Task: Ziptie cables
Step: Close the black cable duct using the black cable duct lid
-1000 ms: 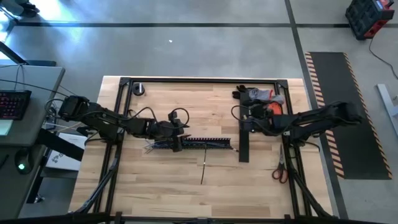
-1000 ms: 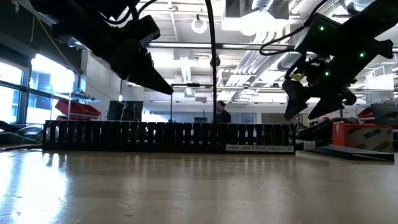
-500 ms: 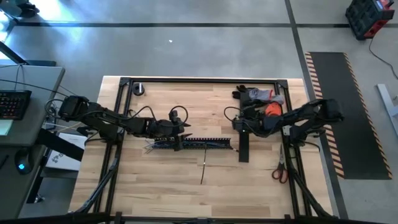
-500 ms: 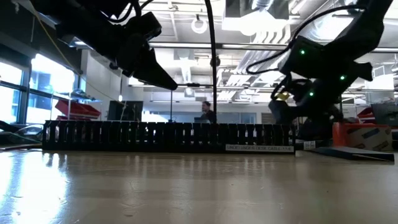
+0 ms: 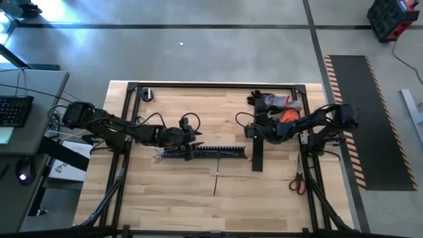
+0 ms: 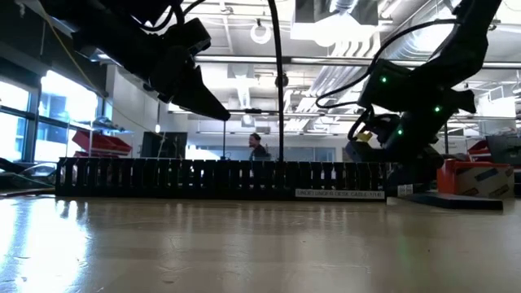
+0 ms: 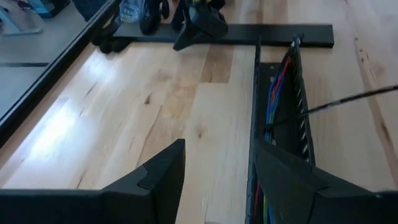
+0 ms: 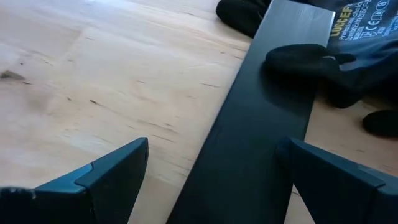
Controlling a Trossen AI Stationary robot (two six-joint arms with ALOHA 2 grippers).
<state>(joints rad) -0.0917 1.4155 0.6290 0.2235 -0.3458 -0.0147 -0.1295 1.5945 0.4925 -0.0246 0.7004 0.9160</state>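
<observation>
The cables (image 7: 273, 93) lay inside the long black duct (image 5: 211, 153) in the middle of the tabletop (image 5: 198, 112). A black tie was looped around them, so the job looked under way. The wires were already gathered in the tie. One thin black strip (image 5: 217, 177) stuck up out of the duct; it was the tie's tail.

The left end effector (image 7: 214, 171) hung over the left end of the duct. Its fingers were apart, well above the duct, and they held nothing.

The right end effector (image 8: 211, 177) was low over the flat black cover (image 8: 261, 118), near the gloves (image 5: 281, 101). Its fingers were wide apart and empty, one on each side of the cover.
</observation>
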